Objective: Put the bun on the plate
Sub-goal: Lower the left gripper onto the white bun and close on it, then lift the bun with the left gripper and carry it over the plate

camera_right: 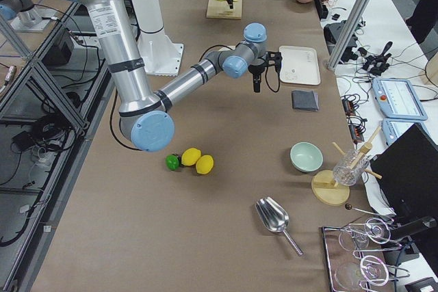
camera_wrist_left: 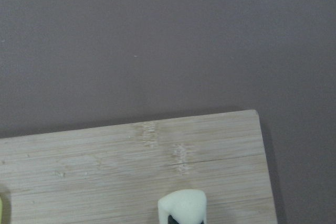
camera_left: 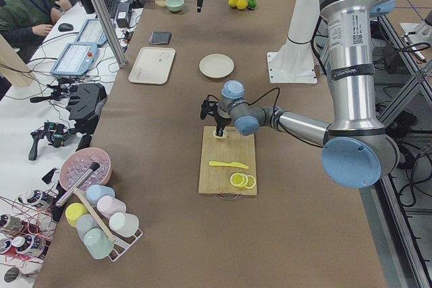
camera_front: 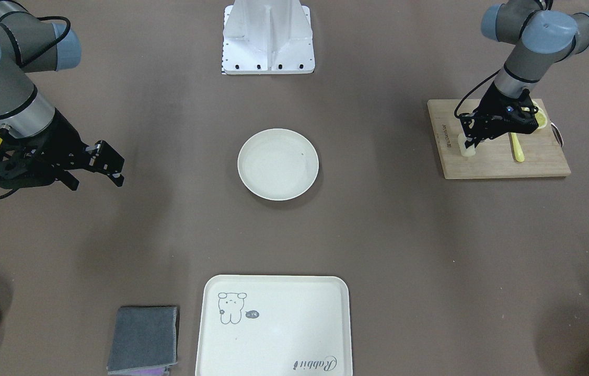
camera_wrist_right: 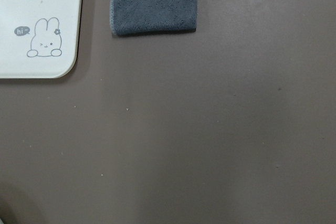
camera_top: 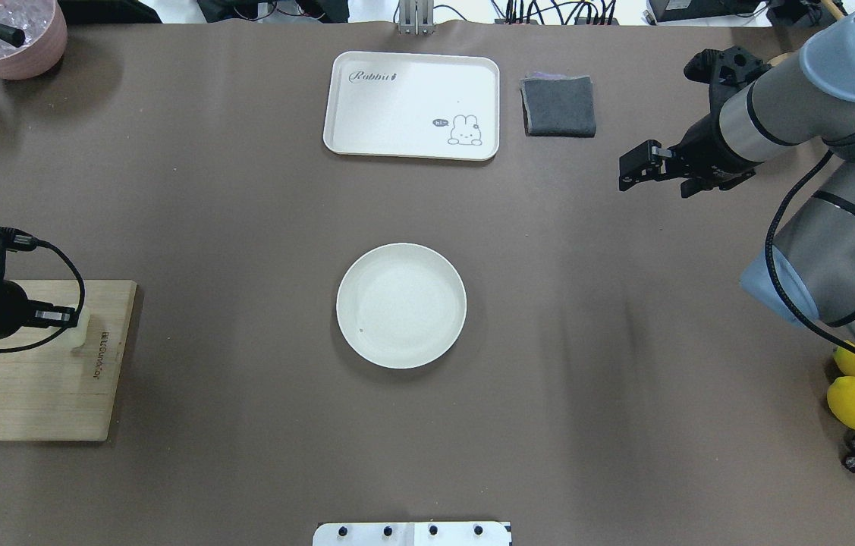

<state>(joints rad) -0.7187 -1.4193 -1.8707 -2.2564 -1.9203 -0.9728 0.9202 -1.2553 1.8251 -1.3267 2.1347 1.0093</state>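
The left gripper (camera_front: 469,140) clenched its jaws on the bun (camera_front: 465,151), apparently standing upright on the wooden board (camera_front: 503,164), well apart from the plate (camera_front: 278,164); beyond the plate, the right gripper (camera_front: 96,183) hung with jaws released

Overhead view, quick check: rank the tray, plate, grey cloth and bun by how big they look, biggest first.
1. tray
2. plate
3. grey cloth
4. bun, by far the smallest, though partly hidden

All lie on the table, so nearness hardly skews this.
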